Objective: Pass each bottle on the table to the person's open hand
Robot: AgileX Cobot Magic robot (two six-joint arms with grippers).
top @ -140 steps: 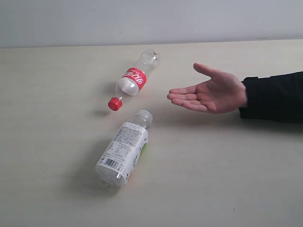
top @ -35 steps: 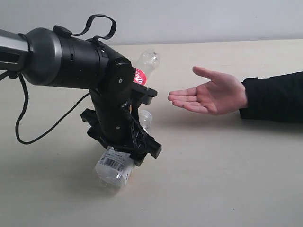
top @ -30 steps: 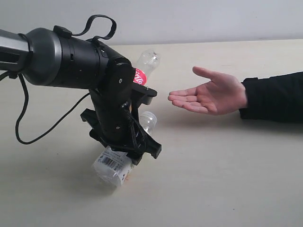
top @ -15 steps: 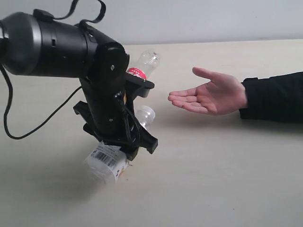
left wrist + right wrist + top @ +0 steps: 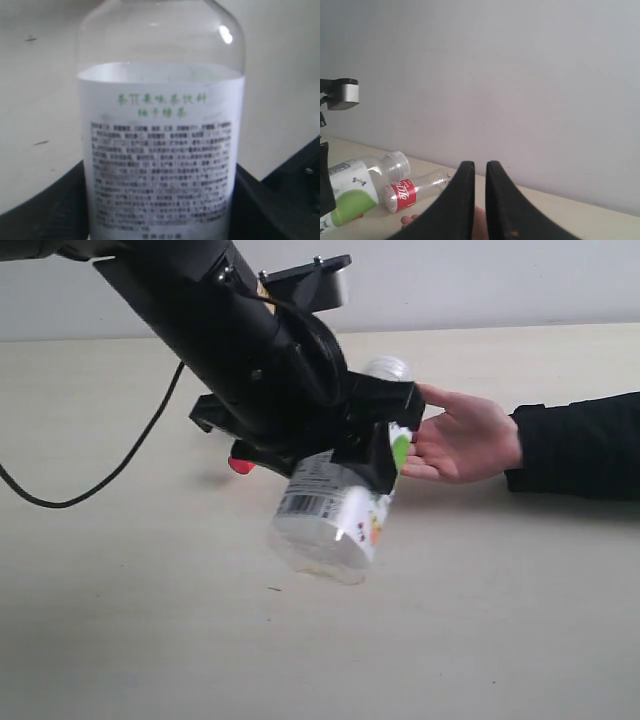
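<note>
Lab-like test setup, it appears: a pale wood-grain bench [image 5: 520,620] is backed by a plain grey wall [image 5: 480,280], and a black robot arm [image 5: 200,300] with trailing cable [image 5: 125,457] is seen.

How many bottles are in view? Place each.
2. White-labelled bottle: held in the left gripper, above the table. Red-labelled bottle: lying on the table, behind that arm. Others may be hidden.

Bottle [image 5: 335,515] between left jaws, tilted, clear above desk [image 5: 520,620]. Person's hand [image 5: 465,435] just beyond jaws, near bottle's neck end. Second bottle [image 5: 405,194] lies on desk behind jaws, mostly hidden by arm.
</note>
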